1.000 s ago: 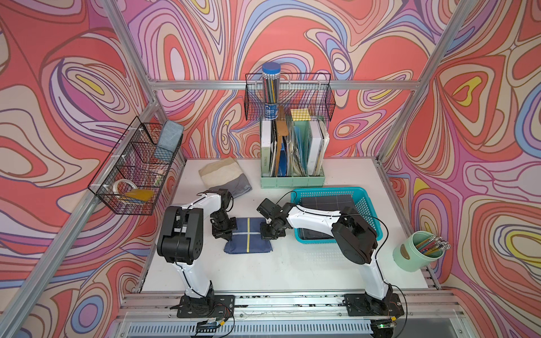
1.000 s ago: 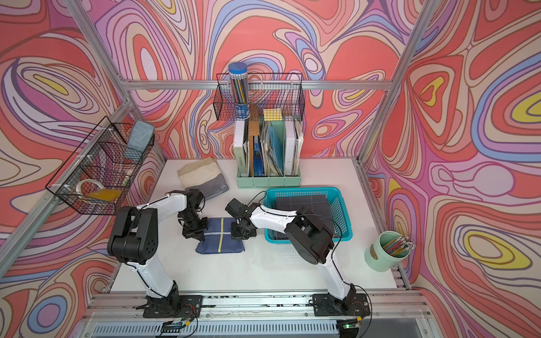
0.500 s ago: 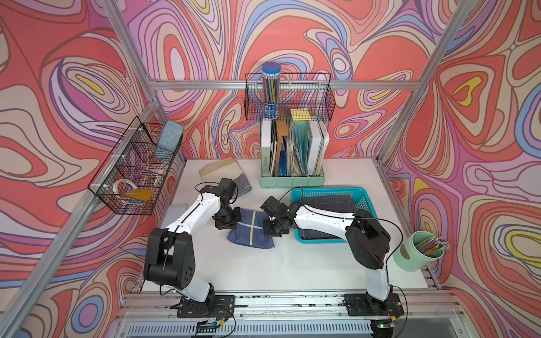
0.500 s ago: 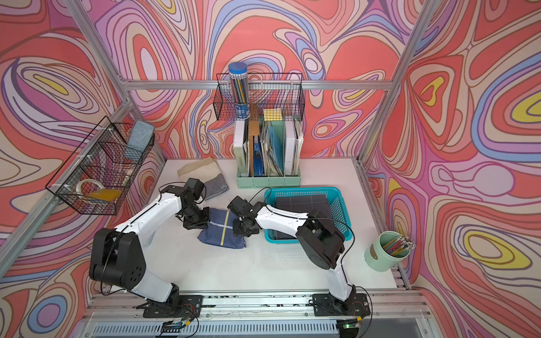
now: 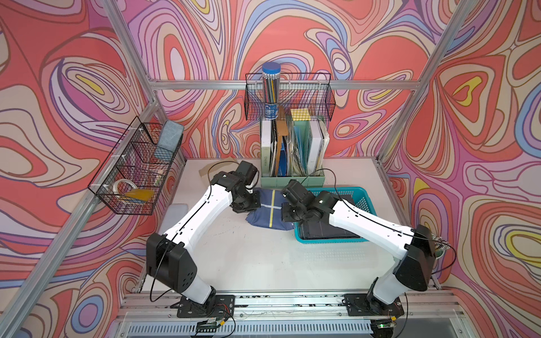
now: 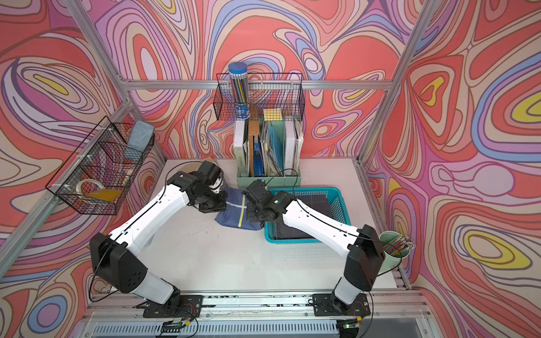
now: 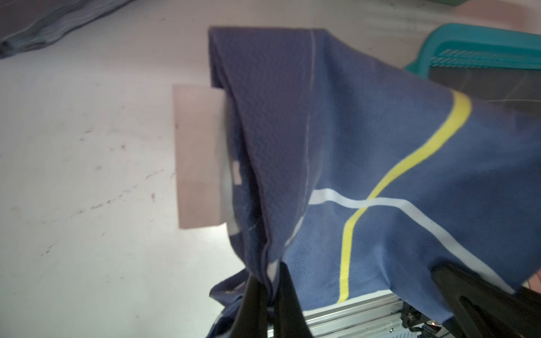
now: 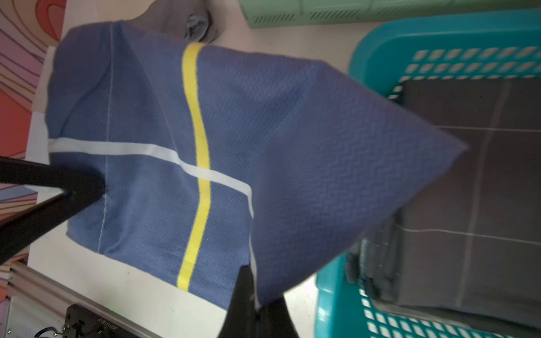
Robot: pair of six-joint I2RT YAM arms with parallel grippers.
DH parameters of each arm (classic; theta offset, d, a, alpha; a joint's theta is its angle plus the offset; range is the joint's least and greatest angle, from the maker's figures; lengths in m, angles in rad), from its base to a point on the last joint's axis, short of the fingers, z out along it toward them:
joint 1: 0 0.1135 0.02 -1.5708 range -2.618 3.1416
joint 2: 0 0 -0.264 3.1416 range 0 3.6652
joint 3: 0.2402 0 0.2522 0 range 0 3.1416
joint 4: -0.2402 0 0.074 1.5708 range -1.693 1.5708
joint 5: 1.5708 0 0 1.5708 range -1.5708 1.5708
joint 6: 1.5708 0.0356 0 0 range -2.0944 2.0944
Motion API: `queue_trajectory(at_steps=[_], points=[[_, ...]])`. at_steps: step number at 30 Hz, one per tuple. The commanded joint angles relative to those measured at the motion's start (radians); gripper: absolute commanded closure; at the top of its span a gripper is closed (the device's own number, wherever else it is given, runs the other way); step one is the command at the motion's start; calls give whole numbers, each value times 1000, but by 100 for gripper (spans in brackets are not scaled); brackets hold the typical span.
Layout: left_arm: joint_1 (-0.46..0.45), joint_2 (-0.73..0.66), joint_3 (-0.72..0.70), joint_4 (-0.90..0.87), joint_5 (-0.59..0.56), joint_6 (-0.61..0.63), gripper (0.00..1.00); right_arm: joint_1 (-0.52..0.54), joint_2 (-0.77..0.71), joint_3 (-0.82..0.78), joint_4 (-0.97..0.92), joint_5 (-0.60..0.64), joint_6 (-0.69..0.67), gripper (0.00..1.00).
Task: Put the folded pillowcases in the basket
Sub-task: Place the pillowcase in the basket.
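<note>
The pillowcase (image 8: pixel 263 140) is blue cloth, matt, with a fine zigzag weave that looks slightly rough and flatter yellow and white stripes; the basket (image 5: pixel 328 241), at the pillowcase's three o'clock in a top view, is turquoise plastic, smooth with a soft sheen on its rim; the folded cloth (image 8: pixel 474 175) inside it is dark grey, matt, crossed by thin pale lines; the table (image 7: pixel 87 131) is white and matt, with scuffs and small specks; the frame rail (image 5: pixel 205 85) at twelve o'clock is bare brushed metal; the wire basket (image 5: pixel 131 175) at nine o'clock is thin black metal wire; the arm shells (image 5: pixel 199 213) are glossy white plastic with matt black joints.
</note>
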Motion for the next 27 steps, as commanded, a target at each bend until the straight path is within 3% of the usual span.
queue_trajectory(at_steps=[1,6,11,17,22,27], points=[[-88,109,108,47,21,-58,100,-76,-80,-80,-112,118,8,100],[-215,306,362,40,29,-72,100,-231,-184,-178,-156,152,-20,100],[-284,483,565,40,58,-87,100,-357,-219,-239,-158,172,-50,100],[-329,601,599,115,114,-150,100,-459,-184,-238,-163,200,-90,100],[-339,656,622,161,84,-159,100,-599,-117,-256,-85,119,-142,100],[-339,721,674,144,95,-164,100,-616,-14,-255,-35,93,-149,100]])
